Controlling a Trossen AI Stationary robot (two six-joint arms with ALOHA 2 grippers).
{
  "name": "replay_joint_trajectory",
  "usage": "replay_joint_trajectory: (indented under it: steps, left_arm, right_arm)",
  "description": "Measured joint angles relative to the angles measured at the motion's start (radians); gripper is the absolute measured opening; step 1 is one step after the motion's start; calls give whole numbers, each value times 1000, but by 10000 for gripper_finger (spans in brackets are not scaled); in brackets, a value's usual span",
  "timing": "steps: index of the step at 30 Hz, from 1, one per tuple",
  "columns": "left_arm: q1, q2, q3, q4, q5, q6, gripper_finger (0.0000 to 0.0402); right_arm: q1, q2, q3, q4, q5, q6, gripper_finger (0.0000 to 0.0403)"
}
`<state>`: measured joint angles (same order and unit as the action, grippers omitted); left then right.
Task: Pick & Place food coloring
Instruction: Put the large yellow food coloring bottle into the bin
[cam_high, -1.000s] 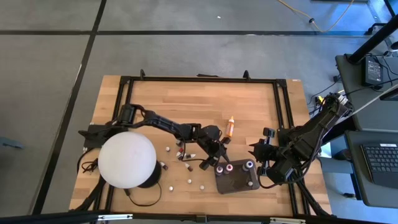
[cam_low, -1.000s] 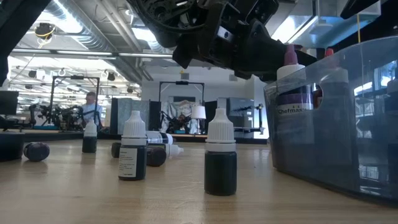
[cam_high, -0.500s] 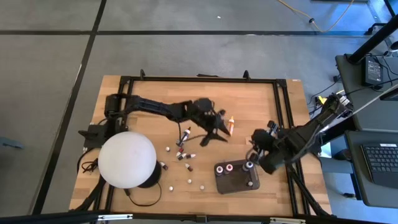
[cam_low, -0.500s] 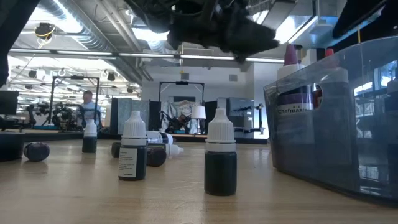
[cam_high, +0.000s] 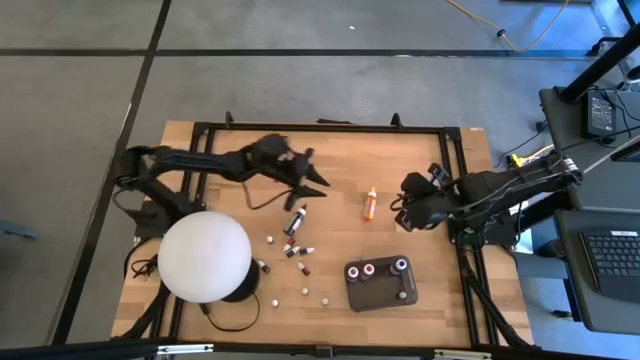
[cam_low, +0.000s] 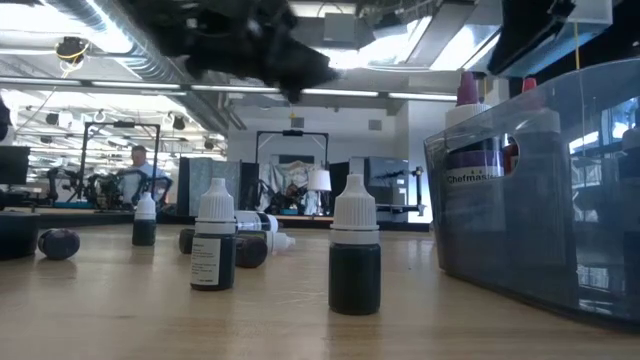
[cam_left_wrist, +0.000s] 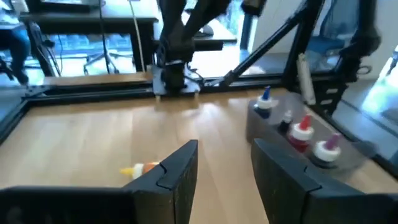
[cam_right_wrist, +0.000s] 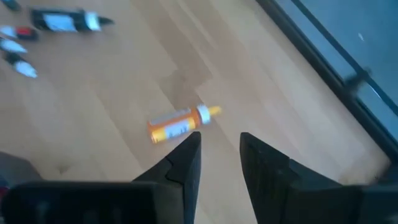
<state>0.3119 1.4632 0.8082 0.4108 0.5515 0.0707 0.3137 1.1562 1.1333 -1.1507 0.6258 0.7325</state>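
Wooden slats of the table (cam_high: 400, 160) fill the middle of the high view, framed by grey floor. Above its upper-left part the left gripper (cam_high: 312, 184) hangs with its fingers spread and nothing between them; the left wrist view shows the same parted, empty fingers (cam_left_wrist: 177, 171). Just below it in the frame lies a long dark bottle (cam_high: 296, 218), and lower still a scatter of tiny food coloring bottles (cam_high: 298, 251) sits at the lower centre, some upright, some tipped over. At centre right the right gripper (cam_high: 402, 208) is held above the wood, its fingers (cam_right_wrist: 186, 158) also apart and empty. Just left of it lies the long orange bottle (cam_high: 370, 203) on its side, apart from both grippers. Lower right of centre stands the dark grey tray (cam_high: 380, 296), with three bottles (cam_high: 400, 265) upright along its upper edge. A big white dome (cam_high: 204, 256) covers the lower left corner. From table height, two white-capped dark bottles (cam_low: 355, 258) stand in the foreground and the tray wall fills the right side
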Motion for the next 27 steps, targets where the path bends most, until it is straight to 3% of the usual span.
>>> replay_joint_trajectory:
  steps: [8, 13, 27]
  left_arm:
    - [15, -137, -219, -3, -121, -95, 144]
    - [15, -137, -289, -20, -113, -102, 144]
    - [-36, -137, -314, -146, -112, -129, 144]
  right_arm:
    - [-67, -59, -184, 333, -96, -190, 114]
    - [-94, -58, -297, 521, -105, -293, 114]
    - [-101, -57, -371, 626, -77, -304, 114]
